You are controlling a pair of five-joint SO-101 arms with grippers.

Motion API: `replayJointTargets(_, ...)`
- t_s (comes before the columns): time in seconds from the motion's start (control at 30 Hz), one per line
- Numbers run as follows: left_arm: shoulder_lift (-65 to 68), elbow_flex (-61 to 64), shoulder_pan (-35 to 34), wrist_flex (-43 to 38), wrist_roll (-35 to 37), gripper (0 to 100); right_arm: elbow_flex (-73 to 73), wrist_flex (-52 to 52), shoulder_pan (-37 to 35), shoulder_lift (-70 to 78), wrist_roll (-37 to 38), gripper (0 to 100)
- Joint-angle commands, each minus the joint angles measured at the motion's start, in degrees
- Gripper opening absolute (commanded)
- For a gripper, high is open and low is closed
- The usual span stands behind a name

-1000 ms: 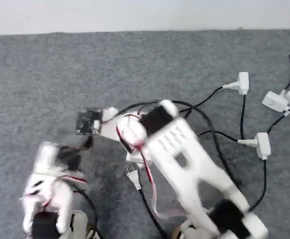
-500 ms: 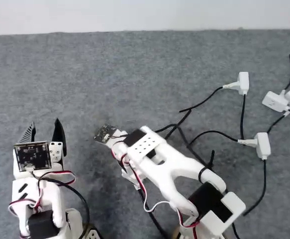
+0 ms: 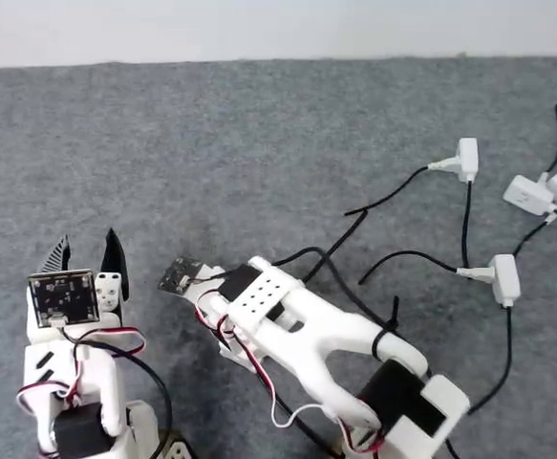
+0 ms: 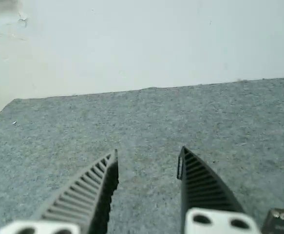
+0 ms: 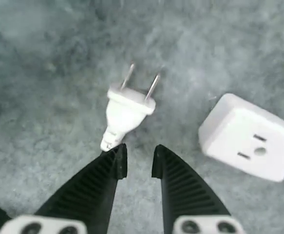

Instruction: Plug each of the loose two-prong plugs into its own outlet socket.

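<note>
A white two-prong plug lies flat on the grey carpet, prongs pointing away from my right gripper. The fingers stand a narrow gap apart with nothing between them, their tips just behind the plug's tail. A white outlet socket lies beside the plug, slots facing up. In the high view the right arm stretches over the near middle of the carpet and hides the plug. My left gripper is at the near left, open and empty, its black fingers pointing at bare carpet.
Four white socket blocks on black cords lie at the right side. Cord loops run under the right arm. A pale wall borders the carpet's far edge. Open carpet lies at the far left.
The right arm has drawn back toward the near left, its wrist now lower over the carpet. The left arm rose into place a second ago and has held still since.
</note>
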Motion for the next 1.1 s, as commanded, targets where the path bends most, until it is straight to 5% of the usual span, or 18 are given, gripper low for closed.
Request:
replayJointTargets(0.0,-0.4,-0.5,-0.4,-2.2,0.4,20,-3.6,2.9,-0.9,-4.7,-0.1,9.5)
replayJointTargets(1.07,-0.4,-0.4,-0.4,-2.1,0.4,20,-0.1,-5.8,-5.1,8.5,-0.5,9.6)
